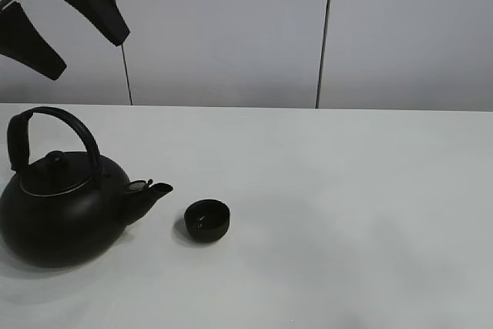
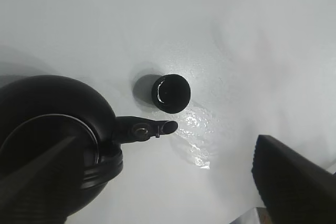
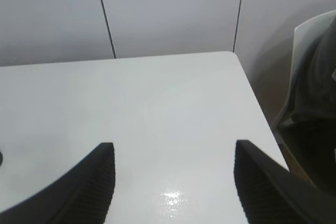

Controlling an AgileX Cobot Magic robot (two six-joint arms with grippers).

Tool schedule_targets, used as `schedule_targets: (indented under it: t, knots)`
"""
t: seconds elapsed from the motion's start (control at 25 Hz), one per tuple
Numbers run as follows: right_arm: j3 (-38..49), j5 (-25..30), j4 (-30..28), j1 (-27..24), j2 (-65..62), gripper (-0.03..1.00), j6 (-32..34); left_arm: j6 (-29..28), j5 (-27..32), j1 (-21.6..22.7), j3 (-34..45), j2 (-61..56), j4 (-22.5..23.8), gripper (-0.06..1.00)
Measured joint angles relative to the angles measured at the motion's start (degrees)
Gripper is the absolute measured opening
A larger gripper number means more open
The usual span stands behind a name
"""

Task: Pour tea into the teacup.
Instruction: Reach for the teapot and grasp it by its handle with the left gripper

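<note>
The small black teacup (image 1: 207, 219) stands upright on the white table, just right of the spout of the big black teapot (image 1: 62, 209). The teapot sits on the table at the left with its arched handle up and lid on. My left gripper (image 1: 88, 58) is open and empty, high above the teapot. The left wrist view looks down on the teacup (image 2: 171, 93) and the teapot (image 2: 52, 124), and my left gripper (image 2: 163, 182) is wide open there. My right gripper (image 3: 173, 182) is open and empty over the table's right part, and is out of the exterior view.
The white table (image 1: 347, 206) runs wide to the right of the cup. A shiny, wet-looking patch (image 2: 195, 129) lies beside the spout. The table's right edge (image 3: 257, 108) has a dark chair (image 3: 315, 103) beyond it. A grey panelled wall stands behind.
</note>
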Motion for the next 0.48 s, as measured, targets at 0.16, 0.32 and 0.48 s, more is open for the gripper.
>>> schedule_targets:
  t: [0.16, 0.32, 0.48]
  knots:
    - [8.2, 0.0, 0.0, 1.6, -4.9, 0.45, 0.0, 0.0, 0.0, 0.0, 0.0, 0.0, 0.0, 0.63]
    - [12.7, 0.0, -0.4, 6.1, -5.1, 0.45, 1.2, 0.0, 0.0, 0.0, 0.0, 0.0, 0.0, 0.63]
    - [15.1, -1.3, -0.9, 9.4, -5.1, 0.45, 3.0, 0.0, 0.0, 0.0, 0.0, 0.0, 0.0, 0.63]
